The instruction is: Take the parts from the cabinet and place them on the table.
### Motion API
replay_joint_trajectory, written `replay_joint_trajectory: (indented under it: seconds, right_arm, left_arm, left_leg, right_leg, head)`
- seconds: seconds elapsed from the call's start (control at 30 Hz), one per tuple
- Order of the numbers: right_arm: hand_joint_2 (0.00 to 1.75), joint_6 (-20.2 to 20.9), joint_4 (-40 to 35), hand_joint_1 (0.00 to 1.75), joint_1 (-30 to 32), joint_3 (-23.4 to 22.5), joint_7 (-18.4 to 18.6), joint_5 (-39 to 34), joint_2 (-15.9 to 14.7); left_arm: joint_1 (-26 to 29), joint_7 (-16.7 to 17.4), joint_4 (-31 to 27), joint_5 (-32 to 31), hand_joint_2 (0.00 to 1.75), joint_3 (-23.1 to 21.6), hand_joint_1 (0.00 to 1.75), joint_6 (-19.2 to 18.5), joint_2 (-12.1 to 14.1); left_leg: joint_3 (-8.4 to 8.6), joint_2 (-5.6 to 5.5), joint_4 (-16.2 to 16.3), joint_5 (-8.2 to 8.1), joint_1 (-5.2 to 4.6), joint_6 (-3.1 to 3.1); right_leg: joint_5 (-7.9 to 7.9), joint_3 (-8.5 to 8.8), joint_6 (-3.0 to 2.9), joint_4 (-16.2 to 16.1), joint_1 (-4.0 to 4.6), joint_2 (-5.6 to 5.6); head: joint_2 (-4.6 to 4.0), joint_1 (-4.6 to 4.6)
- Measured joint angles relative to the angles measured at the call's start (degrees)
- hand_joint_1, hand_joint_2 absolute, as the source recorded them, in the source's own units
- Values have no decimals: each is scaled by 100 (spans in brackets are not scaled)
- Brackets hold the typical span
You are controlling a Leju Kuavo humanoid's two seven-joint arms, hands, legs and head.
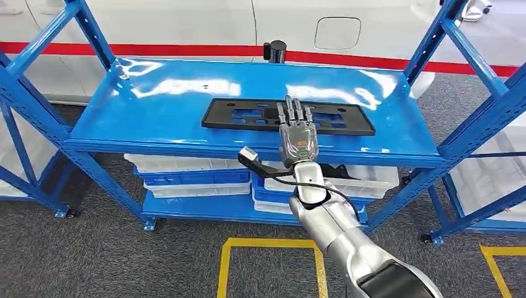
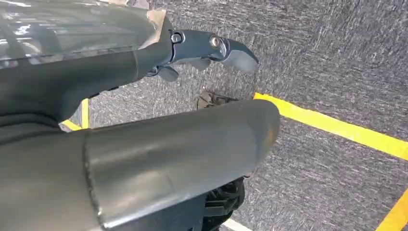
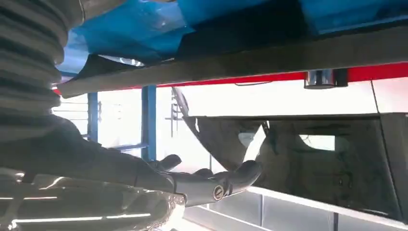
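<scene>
Grey carpet (image 1: pixel 124 261), yellow floor tape (image 1: pixel 267 243), white car (image 1: pixel 186 18).

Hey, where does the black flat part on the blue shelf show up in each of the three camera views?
Head view: the black flat part lies on the blue shelf, centre, under the right hand fingertips.
Left wrist view: not in it; grey carpet with yellow tape.
Right wrist view: its dark edge crosses the picture beside the blue.
Shared landmark: the blue shelf surface, in head and right wrist views.

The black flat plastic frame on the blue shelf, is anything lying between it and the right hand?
Nothing lies between them. In the head view the right hand reaches over the black flat plastic frame on the blue metal shelf, its fingers overlapping the frame's near edge.
</scene>
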Motion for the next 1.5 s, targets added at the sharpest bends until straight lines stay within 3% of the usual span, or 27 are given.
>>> replay_joint_trajectory:
  seconds: [0.03,0.1,0.13,0.17,0.2,0.3,0.33,0.37,0.47,0.5,0.53,0.57,0.63,0.67,0.7,0.73,0.8,0.83,0.87,0.97,1.0,1.03,1.07,1.1,1.3,1.5]
  right_arm:
    - [175,0,0,0,-7,0,-15,0,0]
    - [175,0,4,0,3,2,-17,2,2]
    - [175,0,11,0,25,2,-22,2,2]
    - [175,0,22,0,48,2,-26,2,-2]
    - [175,0,33,0,60,2,-33,2,-9]
    - [175,-11,42,0,58,0,-50,2,-13]
    - [175,-13,46,0,63,2,-55,2,-13]
    - [175,-18,46,0,72,4,-61,2,-4]
    - [175,-39,46,0,60,-2,-61,2,-11]
    - [175,-42,42,0,56,-2,-61,2,-4]
    - [175,-42,42,0,55,-4,-61,2,-4]
    - [175,-42,42,0,56,-4,-61,2,-4]
    - [175,-42,42,0,75,-4,-61,2,2]
    - [175,-42,44,0,87,-4,-61,2,4]
    - [175,-42,44,0,87,-4,-61,2,4]
    - [175,-42,44,0,87,-4,-61,2,9]
    - [175,-42,42,0,83,-4,-61,2,18]
    - [175,-42,44,0,82,-4,-61,2,22]
    - [175,-39,44,0,68,-7,-61,2,20]
    - [175,-35,46,0,88,-4,-61,2,20]
    - [175,-37,39,0,79,-4,-59,2,22]
    - [175,-37,42,0,79,-7,-59,0,11]
    - [175,-37,42,0,60,-7,-59,2,9]
    - [175,-37,46,0,57,-9,-63,0,7]
    - [175,-50,48,0,70,-7,-289,-9,20]
    - [175,66,61,0,72,4,-319,0,77]
  left_arm:
    - [-6,2,0,2,0,0,0,0,2]
    - [-12,11,0,17,0,0,0,9,0]
    - [-11,15,0,20,0,0,0,15,-4]
    - [-8,20,0,28,0,0,0,19,-4]
    - [-3,20,0,31,0,0,0,20,-9]
    - [-5,17,0,33,0,0,0,22,-15]
    - [-6,15,0,33,0,0,0,22,-4]
    - [-7,13,0,35,0,-2,0,22,-2]
    - [-2,9,0,35,0,-4,0,24,0]
    - [-7,9,0,35,0,-4,0,28,2]
    - [-11,4,0,35,0,-4,0,33,0]
    - [-11,4,0,35,0,-7,0,35,0]
    - [0,4,0,35,0,-11,0,39,-2]
    - [4,4,0,35,0,-11,0,39,0]
    - [5,4,0,35,0,-9,0,39,0]
    - [4,4,0,35,0,-11,0,39,0]
    - [2,4,0,35,0,-11,0,39,4]
    - [-3,4,0,35,0,-11,0,39,17]
    - [-6,4,0,35,0,-13,0,39,13]
    - [-7,2,0,35,0,-15,0,55,11]
    - [-8,2,0,35,0,-15,0,55,11]
    - [-7,0,0,35,0,-13,0,59,11]
    - [-12,2,0,35,0,-13,0,72,13]
    - [-20,2,0,35,0,-13,0,79,9]
    - [-17,20,0,9,0,-28,0,179,-11]
    - [-18,17,0,-44,0,-39,0,192,-11]
  left_leg:
    - [26,2,-24,6,9,28]
    - [39,3,-24,-2,8,36]
    - [39,0,-22,-12,7,37]
    - [46,-12,-21,-23,12,25]
    - [63,-26,-20,-39,23,2]
    - [152,-51,8,-123,72,-114]
    - [148,-58,38,-173,15,-185]
    - [141,-60,47,-189,27,-215]
    - [187,-60,-7,-198,54,-256]
    - [158,-48,16,-248,80,-292]
    - [92,-6,235,-361,78,-299]
    - [-100,8,629,-534,76,-308]
    - [-690,8,1680,-902,77,-322]
    - [-872,7,1928,-908,76,-312]
    - [-913,8,1878,-769,75,-285]
    - [-820,8,1581,-522,73,-251]
    - [-367,8,507,98,33,-139]
    - [-223,10,251,88,5,-87]
    - [-176,20,137,48,-21,-94]
    - [-166,3,143,36,-69,-87]
    - [-96,11,45,73,-10,-54]
    - [-76,-6,38,66,-83,-94]
    - [-56,-8,40,61,-63,-106]
    - [-57,-18,42,60,-88,-103]
    - [-70,-18,42,48,-107,-85]
    - [-68,-18,42,54,-115,-77]
  right_leg:
    - [-130,-117,-34,255,15,2]
    - [-483,-592,-89,1182,17,4]
    - [-613,-852,-90,1640,16,4]
    - [-623,-1005,-58,1854,14,3]
    - [-517,-987,-7,1724,4,3]
    - [163,-323,190,253,-46,-9]
    - [187,-220,164,72,-30,-15]
    - [191,-207,66,49,-19,16]
    - [165,-200,-74,69,7,26]
    - [154,-160,-119,57,-36,34]
    - [125,-118,-176,57,-29,33]
    - [103,-94,-230,57,-14,30]
    - [68,-61,-282,57,34,27]
    - [53,-44,-301,57,53,28]
    - [34,-13,-326,58,75,32]
    - [13,24,-343,57,90,40]
    - [-48,112,-323,57,106,63]
    - [-68,130,-312,49,106,66]
    - [-91,107,-275,62,180,72]
    - [-90,104,-183,24,121,56]
    - [-133,90,-147,46,140,49]
    - [-36,156,-127,59,125,32]
    - [-42,164,-145,17,129,31]
    - [-78,209,-204,-53,118,24]
    - [-81,227,-203,-111,102,24]
    - [-68,226,-161,-114,92,25]
  head:
    - [0,9]
    - [0,13]
    - [0,13]
    - [0,15]
    - [0,15]
    - [0,17]
    - [0,20]
    - [0,15]
    - [0,11]
    - [0,9]
    - [0,4]
    - [0,2]
    - [0,2]
    - [0,2]
    - [0,0]
    - [0,2]
    - [0,2]
    - [0,9]
    - [0,7]
    - [0,9]
    - [2,4]
    - [0,21]
    - [0,28]
    - [0,26]
    - [0,28]
    - [0,28]
